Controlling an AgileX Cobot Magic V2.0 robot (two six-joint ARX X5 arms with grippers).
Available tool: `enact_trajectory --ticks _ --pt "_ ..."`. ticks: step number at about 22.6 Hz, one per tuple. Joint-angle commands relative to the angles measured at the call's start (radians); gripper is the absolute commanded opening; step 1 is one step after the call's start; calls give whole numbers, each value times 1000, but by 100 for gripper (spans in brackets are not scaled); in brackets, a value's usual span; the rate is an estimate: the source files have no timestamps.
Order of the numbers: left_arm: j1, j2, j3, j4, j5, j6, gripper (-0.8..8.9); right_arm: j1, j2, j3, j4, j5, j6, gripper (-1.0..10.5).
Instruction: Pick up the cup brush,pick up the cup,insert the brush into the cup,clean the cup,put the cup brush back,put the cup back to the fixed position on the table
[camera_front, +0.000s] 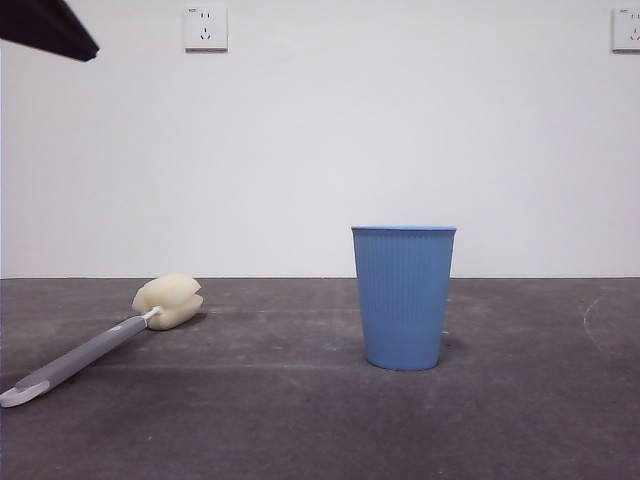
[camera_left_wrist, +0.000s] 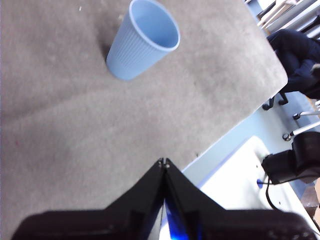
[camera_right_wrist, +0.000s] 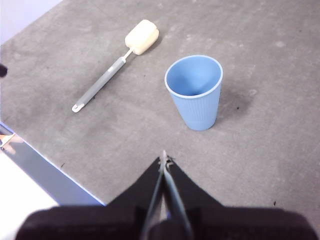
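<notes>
left end effector: jaws pressed together, tips meeting, grasping nothing. Hangs over the table near its edge, well apart from the cup.
right end effector: jaws closed to a thin slit, empty. Held above the table, cup and brush both ahead of it, touching neither.
arm pose: both arms waiting, off the objects. Front view shows only one black tip at the top left corner; it belongs to the left arm.
cup: blue, ribbed, upright on its base, mouth up, right of centre on the table. Nothing seen inside from the wrist views. Standing free.
cup brush: lying flat on the table, left of the cup and well apart from it.
brush long axis: diagonal in the front view, running from near-left to far-right.
brush head: cream-yellow sponge at the far end, pointing toward the back wall and slightly toward the cup.
brush handle: grey, with the white looped end at the near-left, closest to the table's front.
table: dark grey, matt, scuffed, faint pale marks.
background: white wall with a socket high up, second one at the right edge.
</notes>
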Motion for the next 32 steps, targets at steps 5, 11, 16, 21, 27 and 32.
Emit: enact_trajectory --ticks 5,11,16,21,27,32 --pt "-3 -2 2 56 0 18 -4 1 0 -3 4 3 3 2" --pt "-3 -2 2 90 -3 20 -4 1 0 -3 4 3 3 2" --pt "-1 -2 2 332 -265 260 -4 1 0 -3 4 3 3 2" --pt "155 -114 -43 433 -438 547 -4 1 0 -3 4 3 3 2" --pt "396 -303 -174 514 -420 649 -4 1 1 -3 4 3 3 2" --pt "489 -443 -317 530 -420 647 -4 1 1 -3 4 3 3 2"
